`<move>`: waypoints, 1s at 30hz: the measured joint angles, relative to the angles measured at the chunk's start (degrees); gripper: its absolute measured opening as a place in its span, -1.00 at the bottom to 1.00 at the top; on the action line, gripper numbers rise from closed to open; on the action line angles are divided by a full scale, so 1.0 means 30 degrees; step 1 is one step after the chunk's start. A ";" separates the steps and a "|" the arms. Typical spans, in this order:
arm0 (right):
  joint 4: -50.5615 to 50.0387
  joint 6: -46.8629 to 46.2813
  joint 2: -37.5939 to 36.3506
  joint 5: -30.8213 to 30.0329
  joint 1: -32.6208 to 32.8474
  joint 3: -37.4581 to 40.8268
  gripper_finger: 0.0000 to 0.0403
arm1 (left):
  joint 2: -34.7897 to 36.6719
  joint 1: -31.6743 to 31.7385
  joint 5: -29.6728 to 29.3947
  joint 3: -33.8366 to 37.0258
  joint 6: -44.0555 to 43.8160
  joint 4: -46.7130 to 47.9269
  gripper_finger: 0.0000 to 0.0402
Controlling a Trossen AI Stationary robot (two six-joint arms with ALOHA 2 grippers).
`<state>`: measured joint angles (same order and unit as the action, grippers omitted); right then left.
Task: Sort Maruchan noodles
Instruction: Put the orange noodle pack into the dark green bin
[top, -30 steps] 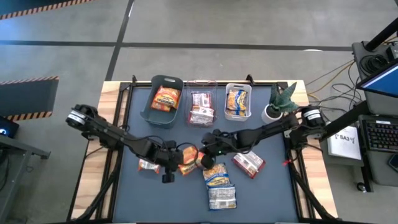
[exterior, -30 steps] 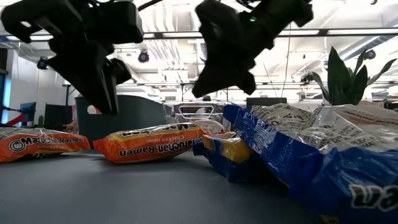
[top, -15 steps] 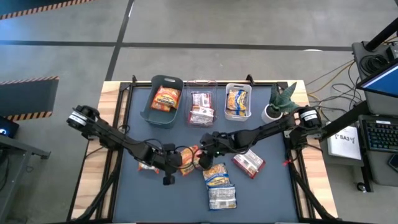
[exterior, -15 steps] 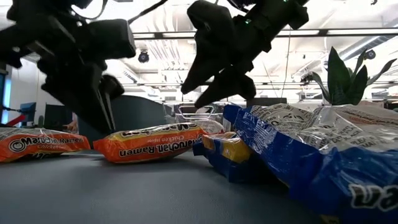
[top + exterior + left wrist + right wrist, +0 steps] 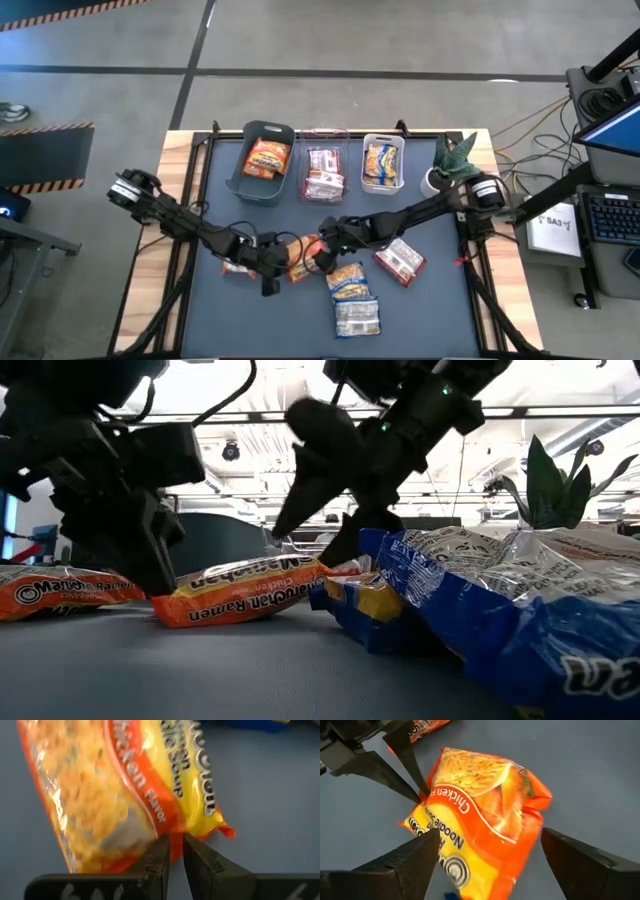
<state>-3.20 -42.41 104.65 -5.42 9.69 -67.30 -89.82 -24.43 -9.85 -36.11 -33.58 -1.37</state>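
An orange chicken-flavour Maruchan noodle packet [image 5: 302, 257] lies on the dark mat at the middle. My left gripper [image 5: 172, 842] is shut on its edge, also seen in the low view [image 5: 160, 582]. My right gripper [image 5: 490, 845] hangs wide open just above the same packet [image 5: 480, 815], a finger on either side; I cannot tell whether it touches. A second orange packet [image 5: 238, 266] lies under my left arm. Yellow-and-blue [image 5: 347, 283], silvery [image 5: 357, 318] and red-and-white [image 5: 400, 261] packets lie to the right. My left gripper pinches the packet's thin orange sealed edge [image 5: 176, 838] between its two fingers, near one corner. The fingers [image 5: 412, 775] come slanting down from the table's left side. The packet lies on the mat, its printed face up.
At the far edge stand a teal bin [image 5: 245, 180], a clear bin [image 5: 323, 135] and a white bin [image 5: 383, 140], each holding packets. A potted plant [image 5: 452, 160] stands at the far right. Bare mat lies at the near left [image 5: 250, 320].
My left gripper has come down onto the left end of the orange packet. My right gripper has opened wide and sunk toward the same packet. The packet has tipped a little, its face turned more toward the near edge.
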 joint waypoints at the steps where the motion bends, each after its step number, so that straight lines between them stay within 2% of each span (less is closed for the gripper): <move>1: -0.0147 -0.0021 0.0146 0.0000 -0.0053 -0.0013 0.70 | 0.0004 -0.0006 -0.0004 0.0108 -0.0121 0.0080 -0.82; 8: 0.1367 -0.0066 0.0929 0.1460 -0.0348 -0.0287 0.73 | 0.0007 -0.0129 -0.0007 0.0405 -0.0411 0.0058 -0.82; 23: 0.3208 -0.0045 0.1862 0.2026 -0.0721 -0.0279 0.73 | 0.0007 -0.0179 -0.0044 0.0636 -0.0370 -0.0283 -0.82; 30: 0.4920 -0.0073 0.2467 0.3917 -0.0873 -0.0192 0.68 | 0.0007 -0.0180 -0.0175 0.0876 -0.0352 -0.1019 -0.82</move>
<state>11.56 -42.63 112.05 6.33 7.07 -67.88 -89.80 -24.97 -10.37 -33.48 -34.63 -4.42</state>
